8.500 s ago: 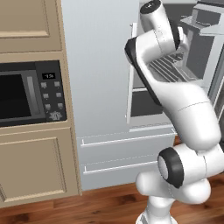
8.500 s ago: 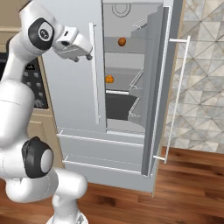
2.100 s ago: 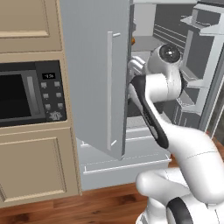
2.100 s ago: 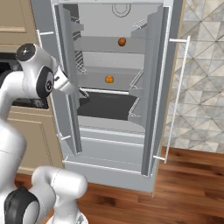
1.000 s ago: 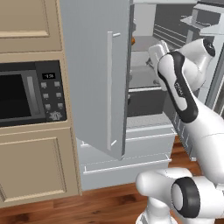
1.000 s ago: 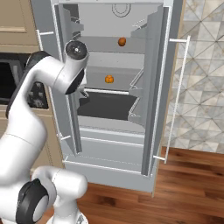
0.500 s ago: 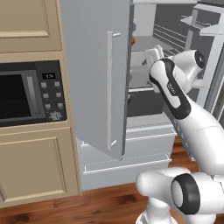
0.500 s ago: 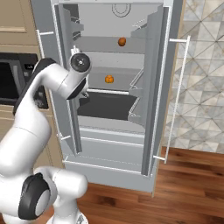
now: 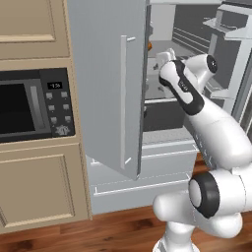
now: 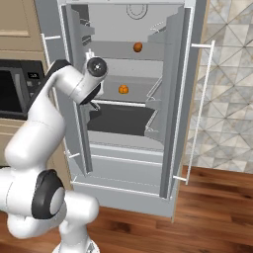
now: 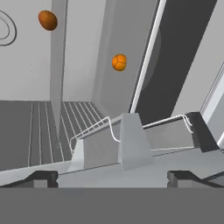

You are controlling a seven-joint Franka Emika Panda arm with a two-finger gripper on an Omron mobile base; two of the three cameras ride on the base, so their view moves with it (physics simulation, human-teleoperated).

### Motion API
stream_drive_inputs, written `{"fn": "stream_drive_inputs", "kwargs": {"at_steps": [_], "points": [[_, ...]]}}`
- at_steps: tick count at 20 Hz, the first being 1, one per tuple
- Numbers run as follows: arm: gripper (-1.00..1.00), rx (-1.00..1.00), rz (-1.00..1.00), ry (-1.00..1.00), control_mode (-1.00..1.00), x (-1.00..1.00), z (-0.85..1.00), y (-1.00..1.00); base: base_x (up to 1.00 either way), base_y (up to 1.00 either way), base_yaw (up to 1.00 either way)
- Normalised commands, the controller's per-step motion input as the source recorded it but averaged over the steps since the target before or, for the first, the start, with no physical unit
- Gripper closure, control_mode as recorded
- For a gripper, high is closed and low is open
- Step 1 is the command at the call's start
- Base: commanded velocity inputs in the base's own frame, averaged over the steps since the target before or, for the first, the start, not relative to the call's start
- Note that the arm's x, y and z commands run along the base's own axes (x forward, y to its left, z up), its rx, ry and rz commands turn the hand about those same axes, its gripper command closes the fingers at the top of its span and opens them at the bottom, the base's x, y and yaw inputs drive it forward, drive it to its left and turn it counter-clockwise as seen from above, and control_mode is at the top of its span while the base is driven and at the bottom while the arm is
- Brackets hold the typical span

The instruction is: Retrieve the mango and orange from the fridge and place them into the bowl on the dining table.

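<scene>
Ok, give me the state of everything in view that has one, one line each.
fridge: both doors swung open.
mango: resting on the upper shelf, untouched.
orange: resting on the shelf below, untouched.
hand: open, empty, pointing into the fridge.
microwave: door closed.

The top of the fridge (image 10: 178, 123) is cut off by the frame's upper edge. In the left base view the mango (image 9: 149, 46) is mostly hidden behind the open door (image 9: 108, 83). The microwave (image 10: 15, 89) is cropped at the left.
</scene>
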Motion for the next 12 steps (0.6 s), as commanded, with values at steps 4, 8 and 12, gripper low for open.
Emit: {"fn": "stream_drive_inputs", "kwargs": {"at_steps": [4, 8, 12], "points": [[-1.00, 0.03, 0.00, -0.01, -1.00, 0.40, -0.10, 0.12, 0.00, 0.00, 0.00], [-1.00, 0.02, 0.00, 0.00, -1.00, 0.35, -0.08, 0.10, 0.00, 0.00, 0.00], [-1.00, 0.02, 0.00, 0.00, -1.00, 0.29, -0.05, 0.18, 0.00, 0.00, 0.00]]}}
